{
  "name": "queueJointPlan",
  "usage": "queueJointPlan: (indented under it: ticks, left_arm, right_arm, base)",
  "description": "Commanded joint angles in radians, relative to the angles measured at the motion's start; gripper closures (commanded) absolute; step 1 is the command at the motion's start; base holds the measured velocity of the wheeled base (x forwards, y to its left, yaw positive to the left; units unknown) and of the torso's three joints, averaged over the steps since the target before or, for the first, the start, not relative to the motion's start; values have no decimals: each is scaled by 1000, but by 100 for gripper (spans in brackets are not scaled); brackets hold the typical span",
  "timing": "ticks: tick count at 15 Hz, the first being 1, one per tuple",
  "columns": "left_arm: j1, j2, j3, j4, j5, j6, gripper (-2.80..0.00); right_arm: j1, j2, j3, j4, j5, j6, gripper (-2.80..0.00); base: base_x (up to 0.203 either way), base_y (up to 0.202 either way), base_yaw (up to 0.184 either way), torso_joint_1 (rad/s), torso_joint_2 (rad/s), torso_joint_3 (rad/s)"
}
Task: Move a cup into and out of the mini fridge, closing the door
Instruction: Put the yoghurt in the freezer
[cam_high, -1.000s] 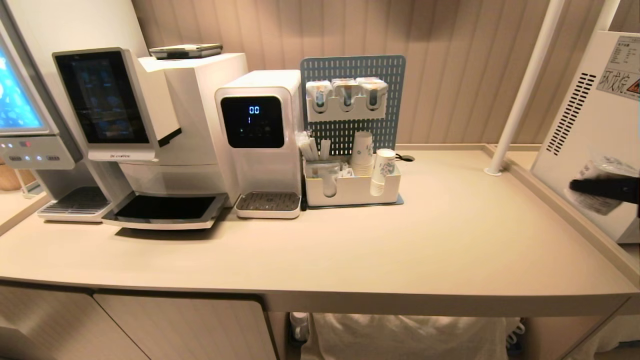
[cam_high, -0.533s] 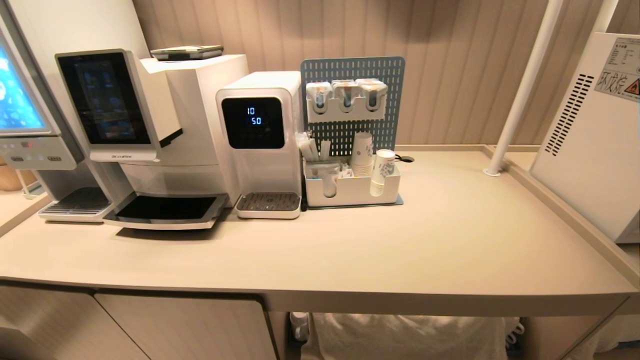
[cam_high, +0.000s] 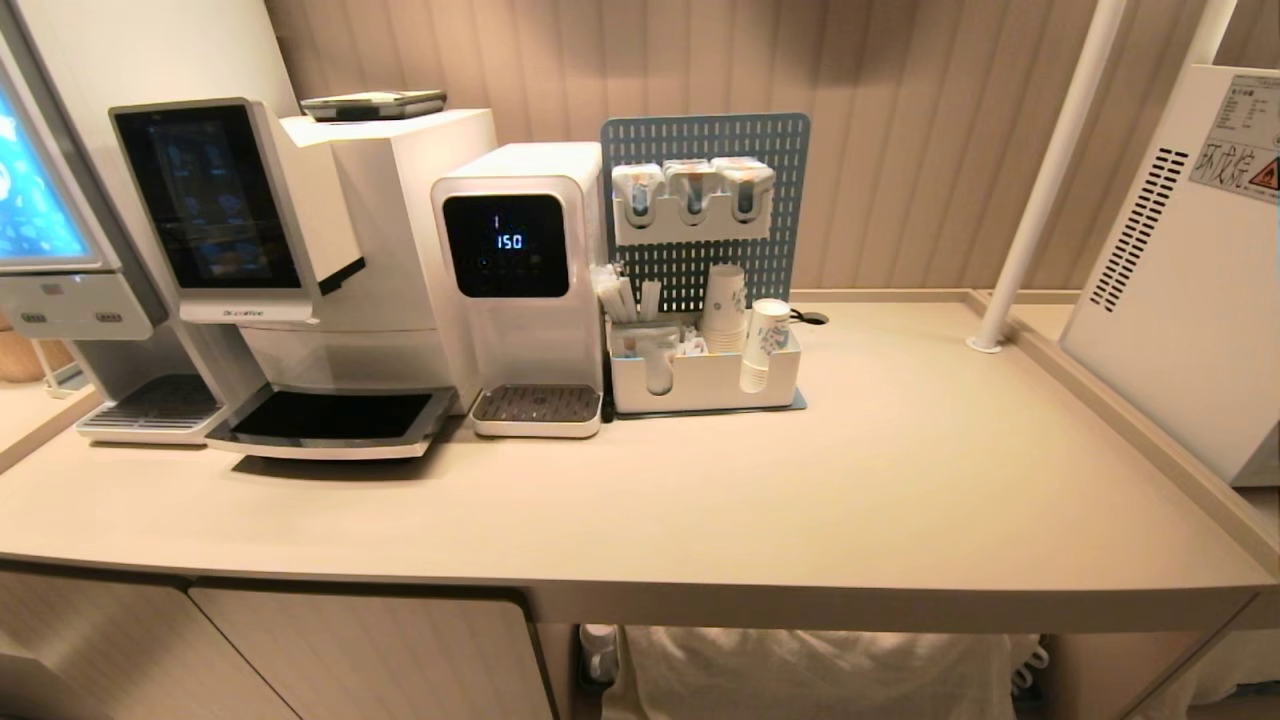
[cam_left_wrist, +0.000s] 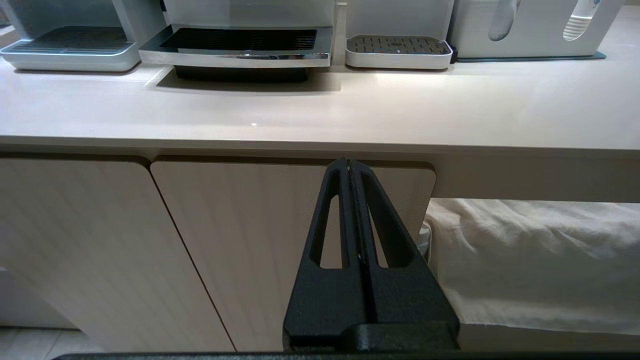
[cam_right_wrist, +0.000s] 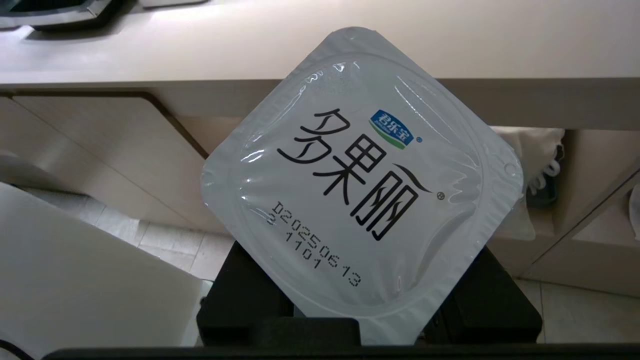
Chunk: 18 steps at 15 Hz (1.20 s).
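Two tools are mine to run from far away, and only one is busy. My right tool (cam_right_wrist: 370, 320) is closed on the cup (cam_right_wrist: 362, 190), a small sealed tub with a shiny film lid and dark letters on top. In the right wrist view the cup sits down low in front of the bench (cam_right_wrist: 320, 50), below its edge and near the cabinet doors, not on the bench and not in the mini fridge (cam_high: 1190, 300). From the head view I see only the white side of the mini fridge at the far right, with its vent slots and sticker; its door is out of sight, so I cannot tell if it is open or closed. My left tool (cam_left_wrist: 350, 167) is shut tight with nothing in it, parked low in front of the cabinet. I think the cup is light and a bit soft, and the film lid looks thin and easy to poke or dent. The sides may be slippery. I would hold it by the firm walls under the rim, squeeze gently, and keep it level.
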<state>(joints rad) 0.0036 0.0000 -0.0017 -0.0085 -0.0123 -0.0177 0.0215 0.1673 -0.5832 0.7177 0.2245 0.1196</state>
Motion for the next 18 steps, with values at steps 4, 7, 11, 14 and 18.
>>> queueJointPlan:
  ticks: [4,7,11,14,18]
  left_arm:
    - [-1,0,0,-1,0,-1,0]
    - [-1,0,0,-1,0,-1,0]
    - [-1,0,0,-1,0,-1,0]
    - [-1,2,0,-1,0,-2,0]
    - [-1,0,0,-1,0,-1,0]
  right_arm:
    - [-8,-167,304,-403,-196,41,0]
    - [-9,-166,566,-743,-262,-72,0]
    - [-9,-164,550,-631,-213,-179,0]
    - [-9,-165,551,-632,-211,-182,0]
    - [-9,-164,551,-632,-211,-182,0]
  base:
    - [0,0,0,0,0,0]
    - [0,0,0,0,0,0]
    - [0,0,0,0,0,0]
    - [0,0,0,0,0,0]
    - [0,0,0,0,0,0]
